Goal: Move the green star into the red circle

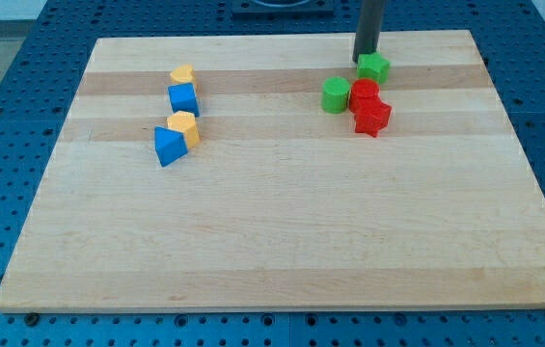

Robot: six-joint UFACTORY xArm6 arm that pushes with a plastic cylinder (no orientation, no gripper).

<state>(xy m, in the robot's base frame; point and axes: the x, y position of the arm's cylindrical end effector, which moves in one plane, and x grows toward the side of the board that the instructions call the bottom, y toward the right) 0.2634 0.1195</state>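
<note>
The green star (374, 66) lies near the view's top right of the wooden board (282, 231). My tip (364, 60) rests just at the star's upper left side, touching or nearly touching it. The red circle (365, 93) sits just below the star, close to it or touching. A red star (372, 118) lies directly below the red circle, against it. A green circle (336, 94) sits to the left of the red circle.
At the view's left stand a yellow heart (182, 74), a blue cube (183, 97), a yellow circle-like block (184, 126) and a blue triangle-like block (167, 146), in a loose column. The board lies on a blue perforated table.
</note>
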